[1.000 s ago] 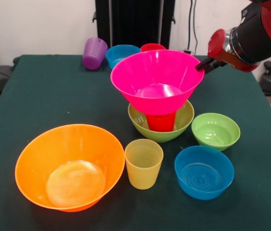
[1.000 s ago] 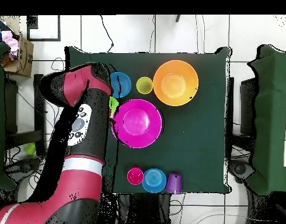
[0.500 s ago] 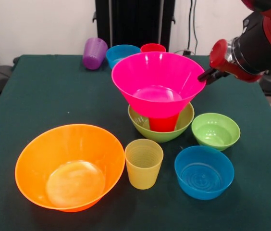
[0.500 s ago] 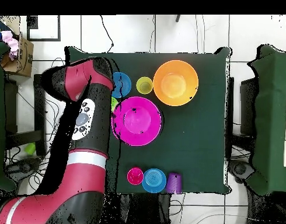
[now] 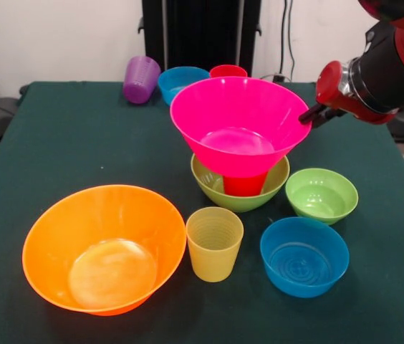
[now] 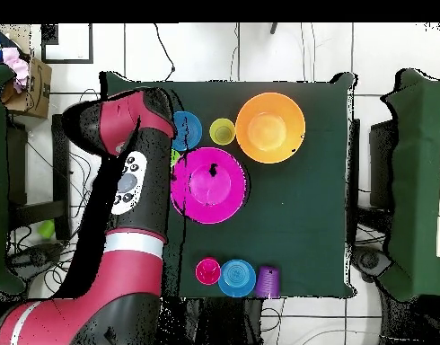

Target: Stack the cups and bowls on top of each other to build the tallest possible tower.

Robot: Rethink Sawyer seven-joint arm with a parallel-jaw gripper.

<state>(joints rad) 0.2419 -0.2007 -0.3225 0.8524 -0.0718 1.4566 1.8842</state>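
No brand, label or writing can be read on any piece; four cups show: purple (image 5: 141, 79) lying on its side at the table's (image 5: 66, 136) far edge, pinkish-red (image 5: 228, 71) beside it, ribbed yellow (image 5: 214, 243) upright near the front, and bright red (image 5: 243, 183) in the tower; six bowls: one orange (image 5: 104, 247), one hot pink (image 5: 240, 123), two lime green, medium (image 5: 239, 183) and small (image 5: 321, 195), and two blue, front (image 5: 304, 256) and back (image 5: 182, 82); the tower stands mid-table, red cup in the medium green bowl, pink bowl tilted on the cup; the gripper (image 5: 312, 113) sits at the pink bowl's rim, pinched on it or not I cannot tell.
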